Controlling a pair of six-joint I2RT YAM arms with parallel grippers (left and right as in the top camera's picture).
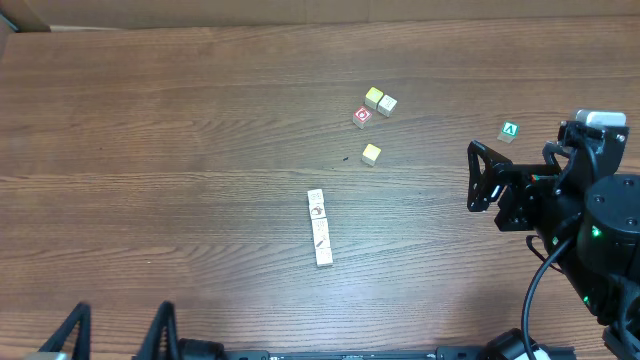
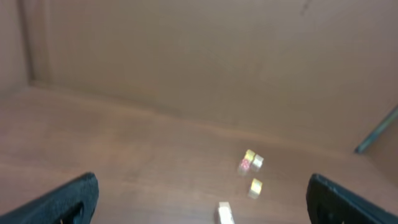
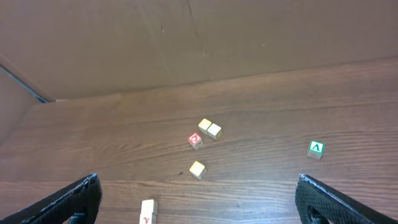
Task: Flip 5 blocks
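Observation:
The blocks (image 1: 319,228) are several tiny pale cubes with small dark pictures on whitish faces, lying end to end in a short row at the middle of the table. The far end of the row shows in the left wrist view (image 2: 225,213) and the right wrist view (image 3: 148,211). My left gripper (image 1: 115,335) sits at the near left edge, open and empty (image 2: 202,208), well away from the row. My right gripper (image 1: 478,180) hovers at the right, open and empty (image 3: 199,208), pointing left toward the table's middle.
Beyond the row lie a yellow-topped cube touching a white-topped one, a red-faced cube (image 1: 362,116) and one lone yellow-topped cube (image 1: 371,154). A green "A" cube (image 1: 510,131) rests near the right gripper. A cardboard wall (image 3: 186,43) stands behind the table.

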